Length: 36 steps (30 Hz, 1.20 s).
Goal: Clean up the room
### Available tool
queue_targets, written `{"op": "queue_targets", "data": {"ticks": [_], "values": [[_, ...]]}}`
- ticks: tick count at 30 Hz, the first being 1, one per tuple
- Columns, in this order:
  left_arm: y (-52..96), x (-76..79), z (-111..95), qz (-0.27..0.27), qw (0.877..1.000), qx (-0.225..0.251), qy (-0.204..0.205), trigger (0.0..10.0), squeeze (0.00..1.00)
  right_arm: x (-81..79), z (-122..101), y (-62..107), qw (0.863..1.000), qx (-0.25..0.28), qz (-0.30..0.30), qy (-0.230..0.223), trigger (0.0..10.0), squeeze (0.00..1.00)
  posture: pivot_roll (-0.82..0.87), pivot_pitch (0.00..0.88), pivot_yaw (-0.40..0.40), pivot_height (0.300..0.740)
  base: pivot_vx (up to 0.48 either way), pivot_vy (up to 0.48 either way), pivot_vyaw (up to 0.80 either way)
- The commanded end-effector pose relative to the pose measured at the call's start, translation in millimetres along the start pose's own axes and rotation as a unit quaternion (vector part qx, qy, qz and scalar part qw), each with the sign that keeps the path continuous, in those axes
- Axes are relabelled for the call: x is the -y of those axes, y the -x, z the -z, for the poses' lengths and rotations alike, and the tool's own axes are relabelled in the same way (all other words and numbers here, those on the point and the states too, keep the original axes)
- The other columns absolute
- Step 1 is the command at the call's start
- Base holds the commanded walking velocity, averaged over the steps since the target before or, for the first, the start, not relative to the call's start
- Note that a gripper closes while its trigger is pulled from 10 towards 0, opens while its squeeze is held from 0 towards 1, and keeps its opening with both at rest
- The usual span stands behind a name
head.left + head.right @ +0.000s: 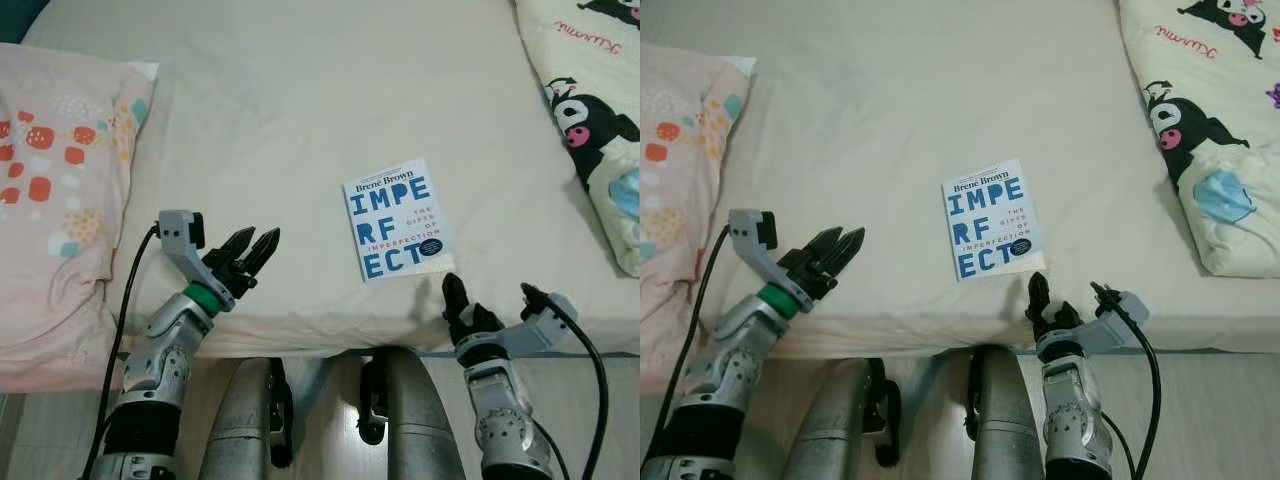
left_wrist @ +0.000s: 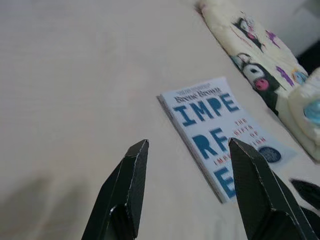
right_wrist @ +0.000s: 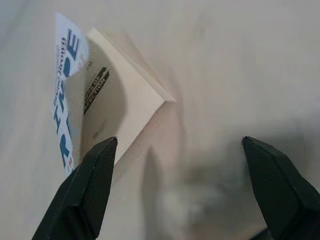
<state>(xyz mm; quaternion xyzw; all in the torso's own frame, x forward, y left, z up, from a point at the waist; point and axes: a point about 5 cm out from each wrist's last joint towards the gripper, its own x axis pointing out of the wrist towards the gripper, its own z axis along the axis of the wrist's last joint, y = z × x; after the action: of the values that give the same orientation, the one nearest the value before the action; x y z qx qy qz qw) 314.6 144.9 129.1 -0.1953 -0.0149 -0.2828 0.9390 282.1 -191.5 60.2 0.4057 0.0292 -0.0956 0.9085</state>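
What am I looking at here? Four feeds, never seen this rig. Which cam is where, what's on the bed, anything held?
It is a humanoid robot standing at the edge of a bed. The two wide pictures come from a stereo camera on its head, looking down. The other two come from cameras on its wrists, each looking along that arm's black jaws.

On the bed lies a book with a white and blue cover, flat and near the edge. A patterned pillow lies at the robot's left, a cartoon-print quilt at its right.

The left gripper hovers over the sheet beside the book. The right gripper, jaws wide open, sits just short of the book's near corner. Nothing is held.
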Motion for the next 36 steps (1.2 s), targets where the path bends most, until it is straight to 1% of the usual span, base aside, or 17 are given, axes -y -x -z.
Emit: {"op": "queue_targets", "data": {"ticks": [1,3,4,5,8,9,12,16,20,22,25,27,28,29,33,34,36], "values": [[4.9,4.2,9.6,0.014,1.000,-0.023,-0.005,10.0,0.00,5.4,12.7,2.5,1.000,-0.018,0.006,-0.025,10.0,0.00,0.02,0.289,0.087,0.637,0.000,0.000,0.00],[4.9,7.2,10.7,0.025,0.999,-0.028,-0.008,10.0,0.00,5.1,13.5,-0.7,0.999,-0.023,-0.001,-0.026,10.0,0.00,0.02,0.289,0.087,0.637,0.000,0.000,0.00],[6.2,12.5,14.2,0.047,0.998,-0.043,-0.020,10.0,0.00,1.4,16.6,-5.6,0.999,-0.035,-0.026,-0.028,10.0,0.00,0.04,0.299,0.090,0.637,0.000,0.000,0.00],[6.2,12.5,14.2,0.047,0.998,-0.043,-0.020,10.0,0.00,1.4,16.6,-5.6,0.999,-0.035,-0.026,-0.028,10.0,0.00,0.04,0.299,0.090,0.637,0.000,0.000,0.00],[8.7,19.7,19.6,0.077,0.994,-0.065,-0.037,10.0,0.00,-3.9,20.8,-11.2,0.996,-0.054,-0.057,-0.032,10.0,0.00,0.05,0.303,0.089,0.637,0.000,0.000,0.00],[8.7,19.7,19.6,0.077,0.994,-0.065,-0.037,10.0,0.00,-3.9,20.8,-11.2,0.996,-0.054,-0.057,-0.032,10.0,0.00,0.05,0.303,0.089,0.637,0.000,0.000,0.00],[11.9,24.2,23.8,0.090,0.991,-0.081,-0.050,10.0,0.00,-7.7,27.4,-17.5,0.993,-0.080,-0.076,-0.034,10.0,0.00,0.06,0.315,0.089,0.637,0.000,0.000,0.00],[14.5,25.4,24.5,0.093,0.991,-0.085,-0.054,10.0,0.00,-7.1,29.1,-20.9,0.993,-0.084,-0.077,-0.039,10.0,0.00,0.08,0.324,0.090,0.637,0.000,0.000,0.00],[20.3,25.0,23.2,0.093,0.990,-0.092,-0.060,10.0,0.00,-10.8,32.7,-23.7,0.991,-0.087,-0.092,-0.051,10.0,0.00,0.10,0.343,0.095,0.637,0.000,0.000,0.00],[24.9,25.4,22.6,0.094,0.989,-0.096,-0.060,10.0,0.00,-16.7,42.0,-21.2,0.986,-0.111,-0.114,-0.056,10.0,0.00,0.11,0.345,0.096,0.637,0.000,0.000,0.00],[26.6,26.0,22.6,0.096,0.989,-0.098,-0.060,10.0,0.00,-18.1,45.9,-20.5,0.983,-0.120,-0.124,-0.058,10.0,0.00,0.11,0.345,0.096,0.637,0.000,0.000,0.00],[29.5,29.0,24.6,0.103,0.988,-0.102,-0.058,10.0,0.00,-18.9,61.7,-13.0,0.976,-0.156,-0.144,-0.051,10.0,0.00,0.10,0.336,0.095,0.637,0.000,0.000,0.00],[29.5,29.0,24.6,0.103,0.988,-0.102,-0.058,10.0,0.00,-18.9,61.7,-13.0,0.976,-0.156,-0.144,-0.051,10.0,0.00,0.10,0.336,0.095,0.637,0.000,0.000,0.00],[30.1,32.1,26.6,0.108,0.987,-0.103,-0.055,10.0,0.00,-18.1,75.3,-3.6,0.969,-0.186,-0.157,-0.042,10.0,0.00,0.10,0.330,0.094,0.637,0.000,0.000,0.00],[29.7,34.5,27.6,0.112,0.987,-0.103,-0.052,10.0,0.00,-16.5,82.6,1.6,0.965,-0.203,-0.162,-0.038,10.0,0.00,0.10,0.327,0.093,0.637,0.000,0.000,0.00],[29.2,36.0,28.3,0.115,0.987,-0.103,-0.050,10.0,0.00,-14.9,86.7,5.4,0.963,-0.212,-0.164,-0.034,10.0,0.00,0.09,0.316,0.091,0.637,0.000,0.000,0.00],[29.2,36.0,28.3,0.115,0.987,-0.103,-0.050,10.0,0.00,-14.9,86.7,5.4,0.963,-0.212,-0.164,-0.034,10.0,0.00,0.09,0.316,0.091,0.637,0.000,0.000,0.00]]}}
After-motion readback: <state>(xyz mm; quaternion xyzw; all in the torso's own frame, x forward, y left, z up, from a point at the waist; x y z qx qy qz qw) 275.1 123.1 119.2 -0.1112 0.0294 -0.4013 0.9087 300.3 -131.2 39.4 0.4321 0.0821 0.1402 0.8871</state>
